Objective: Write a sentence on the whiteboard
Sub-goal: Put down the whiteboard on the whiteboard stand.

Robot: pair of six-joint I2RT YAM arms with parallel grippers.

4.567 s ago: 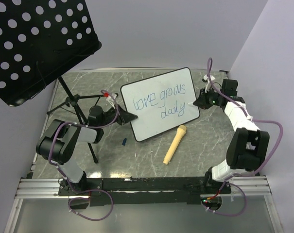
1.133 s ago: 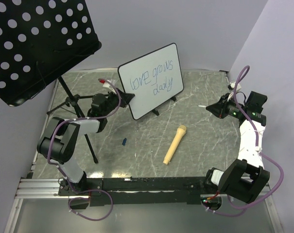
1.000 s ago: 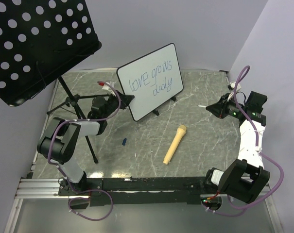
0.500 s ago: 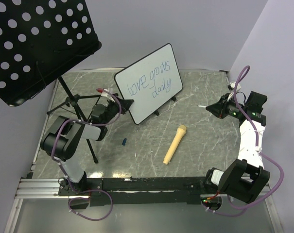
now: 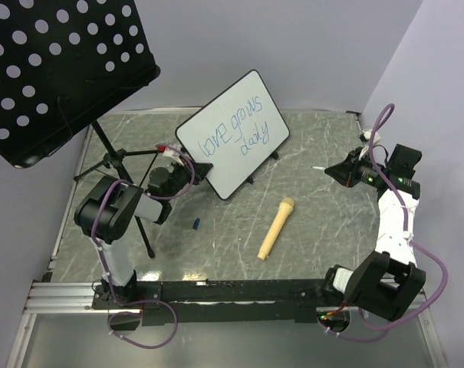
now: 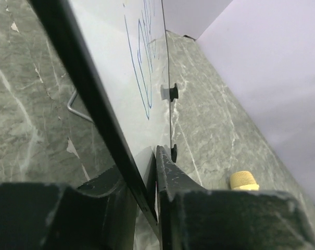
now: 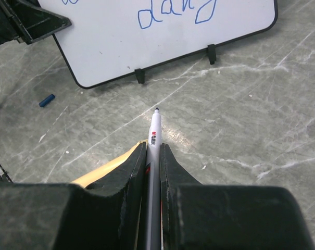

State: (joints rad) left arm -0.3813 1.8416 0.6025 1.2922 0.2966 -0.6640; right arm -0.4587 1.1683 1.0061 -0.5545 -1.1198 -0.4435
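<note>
The whiteboard (image 5: pixel 232 134) stands tilted on its small black feet at the table's back middle. The sentence (image 5: pixel 235 132) "love grows daily" is on it in blue, in two lines. My left gripper (image 5: pixel 203 175) is shut on the board's lower left edge; in the left wrist view the fingers (image 6: pixel 165 177) clamp the black rim of the whiteboard (image 6: pixel 121 62). My right gripper (image 5: pixel 340 170) is at the far right, apart from the board, shut on a white marker (image 7: pixel 153 140) with its tip bare. The whiteboard (image 7: pixel 162 41) shows ahead of it.
A black music stand panel with round holes (image 5: pixel 55 69) hangs over the left, its tripod legs (image 5: pixel 124 176) by my left arm. A yellow microphone (image 5: pixel 275 228) lies at centre. A small blue cap (image 5: pixel 195 223) lies near the tripod. Walls close the back and right.
The board, standing earlier, still stands up. Over the last second my left gripper swung its held edge forward and tilted it more. The right arm, drawn back earlier, stays still.
</note>
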